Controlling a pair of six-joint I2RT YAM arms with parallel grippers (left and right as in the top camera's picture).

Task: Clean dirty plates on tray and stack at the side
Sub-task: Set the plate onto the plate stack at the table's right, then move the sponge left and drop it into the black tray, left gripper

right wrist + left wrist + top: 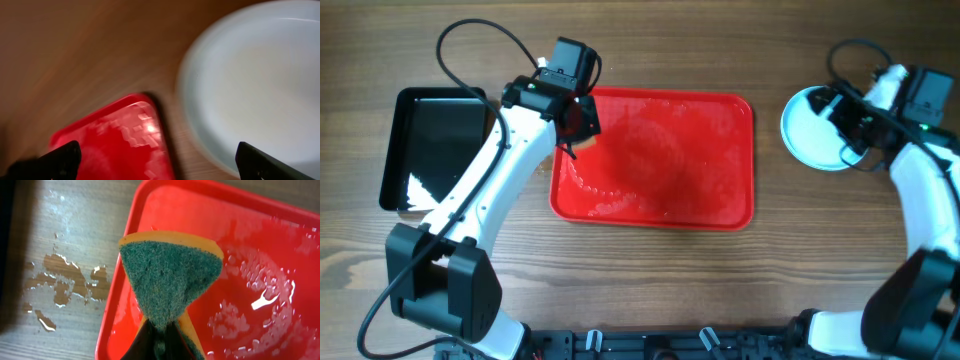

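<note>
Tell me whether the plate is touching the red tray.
Apart. The overhead view shows a strip of table between the plate and the red tray.

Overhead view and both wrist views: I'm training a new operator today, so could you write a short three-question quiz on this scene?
1. What does the left tool grip?
2. Where is the pale plate? A) on the red tray; B) on the table, right of that tray; C) in the left tool.
3. True or false: the red tray is dry.
Key: 1, a green-and-yellow sponge; 2, B; 3, false, it is wet.
</note>
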